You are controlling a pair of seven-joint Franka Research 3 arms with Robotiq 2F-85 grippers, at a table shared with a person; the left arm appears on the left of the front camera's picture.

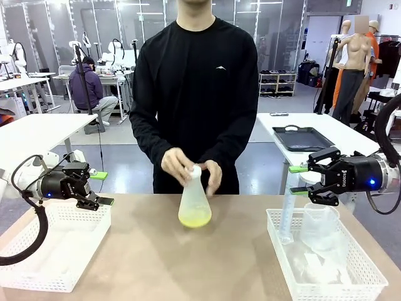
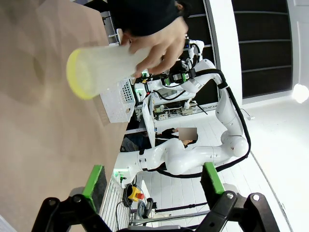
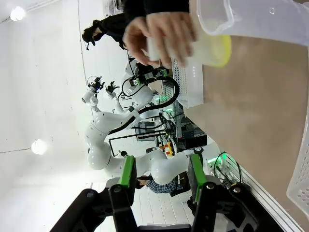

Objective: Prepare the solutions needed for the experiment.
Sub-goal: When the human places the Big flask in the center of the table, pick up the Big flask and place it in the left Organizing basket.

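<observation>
A clear conical flask (image 1: 193,197) stands at the middle of the brown table, with the pale yellow-green solutions (image 1: 195,218) as a shallow layer in its bottom. The person's hands (image 1: 178,166) are wrapped around its neck. The left wrist view shows the flask (image 2: 104,65) sideways under a hand, and the right wrist view shows the flask (image 3: 198,48) too. My left gripper (image 1: 102,188) hangs open over the left basket, well left of the flask. My right gripper (image 1: 299,180) hovers over the right basket, its jaws apart and nothing between them. Both pairs of green pads (image 2: 94,181) (image 3: 128,171) are bare.
A white mesh basket (image 1: 37,251) sits at the table's left. Another white basket (image 1: 351,276) at the right holds a tall clear cylinder (image 1: 287,213) and clear plastic beakers (image 1: 319,229). A black tray (image 1: 304,138) lies on a farther table.
</observation>
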